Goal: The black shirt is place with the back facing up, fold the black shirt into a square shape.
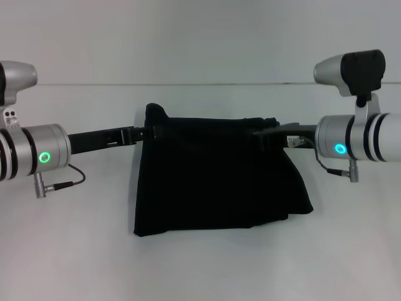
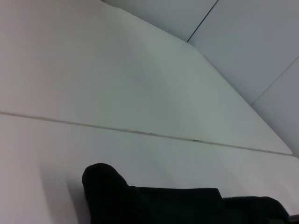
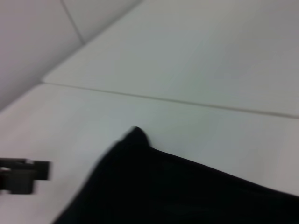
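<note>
1. The shirt [image 1: 216,179] is spread out on the table [image 1: 200,269], top edge included, right in the middle of the head view, between the two arms.
2. Its bottom edge lies on the table on the near side; the right lower corner flares out farther than the left one.
3. The left gripper [image 1: 149,132] comes in from the left and meets the shirt's upper left corner, where the cloth pokes up in a little peak. It is open, not clamped on the fabric there.
4. The right gripper [image 1: 260,139] comes in from the right and is stuck into the upper right corner, pinching the shirt.
5. Both grippers sit at about the same height, and the top edge runs pretty level.
6. Left wrist view just shows a black bunch of shirt over the white table, plus a seam line [image 2: 140,132] across the tabletop.
7. Right wrist view: more black cloth, and the other gripper far off at the edge.
</note>
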Robot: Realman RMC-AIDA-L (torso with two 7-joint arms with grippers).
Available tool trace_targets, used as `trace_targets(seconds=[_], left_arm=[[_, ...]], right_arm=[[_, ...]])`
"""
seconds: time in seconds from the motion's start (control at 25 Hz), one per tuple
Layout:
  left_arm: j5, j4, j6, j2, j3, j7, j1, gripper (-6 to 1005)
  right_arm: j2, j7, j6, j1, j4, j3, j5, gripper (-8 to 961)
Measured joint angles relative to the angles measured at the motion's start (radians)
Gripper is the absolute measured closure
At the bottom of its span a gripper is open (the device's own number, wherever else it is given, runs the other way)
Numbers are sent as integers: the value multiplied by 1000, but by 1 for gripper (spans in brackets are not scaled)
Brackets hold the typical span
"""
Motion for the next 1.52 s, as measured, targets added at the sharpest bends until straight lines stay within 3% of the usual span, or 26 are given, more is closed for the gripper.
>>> trace_targets(seconds=[0.64, 0.88, 1.16, 1.32, 1.52], left_arm=[[1, 0, 1, -4, 4, -5, 5, 285], [0, -1, -4, -4, 2, -7, 0, 285], [0, -37, -38, -2, 1, -8, -27, 286], [0, -43, -44, -1, 1, -8, -33, 288], [0, -48, -46, -1, 2, -8, -38, 290]], right_arm=[[-4, 1, 117, -76, -47, 5, 6, 943], [-16, 1, -22, -129, -152, 5, 81, 944], [-39, 1, -246, -132, -160, -3, 103, 943], [-33, 2, -324, -121, -157, -22, 100, 943], [-17, 3, -277, -107, -126, -68, 100, 943]])
